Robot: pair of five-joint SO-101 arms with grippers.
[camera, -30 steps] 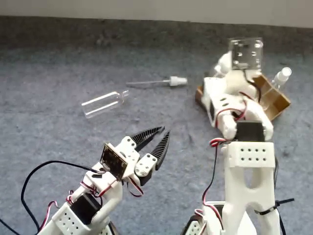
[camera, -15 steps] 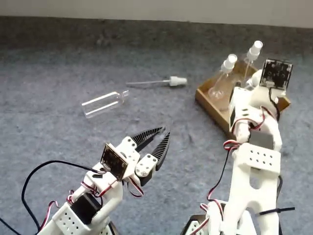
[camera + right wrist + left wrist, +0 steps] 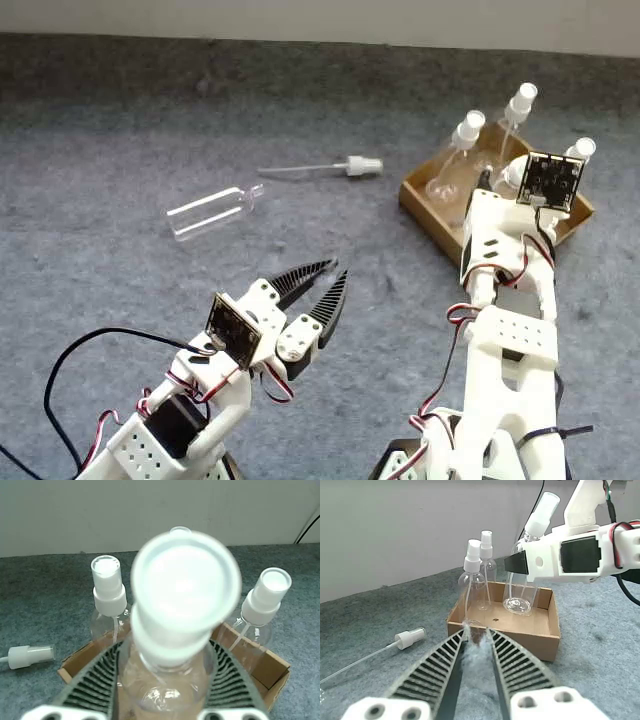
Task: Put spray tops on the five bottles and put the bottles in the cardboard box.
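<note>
Seen from above, the cardboard box (image 3: 428, 207) sat on the grey tabletop (image 3: 120, 130) at about two o'clock from the middle of the scene. The right hand (image 3: 167, 667) was over the box, its two fingers closed on the clear body of a held bottle (image 3: 521, 600). This bottle wore a white spray top and was tilted, top uppermost, with its base down between the box walls. Whether the base touched the box floor could not be told. Three standing bottles (image 3: 106, 595), each also with a spray top, were upright on the far side of the box. Their white tops showed from ten o'clock round to two o'clock of the right wrist.

An uncapped bottle (image 3: 208, 213) lay on its side on the tabletop between nine and ten o'clock from the middle, well apart from the box. The loose spray top (image 3: 360, 166) lay at about one o'clock, between that bottle and the box. Its thin tube stretched toward nine o'clock and ended near the bottle's neck.

The left arm was based at seven o'clock, and the left hand (image 3: 338, 267) was close to the middle of the scene, pointing toward one o'clock. Its black fingers stood only narrowly apart, holding nothing, and it was apart from both the uncapped bottle and the loose spray top.
</note>
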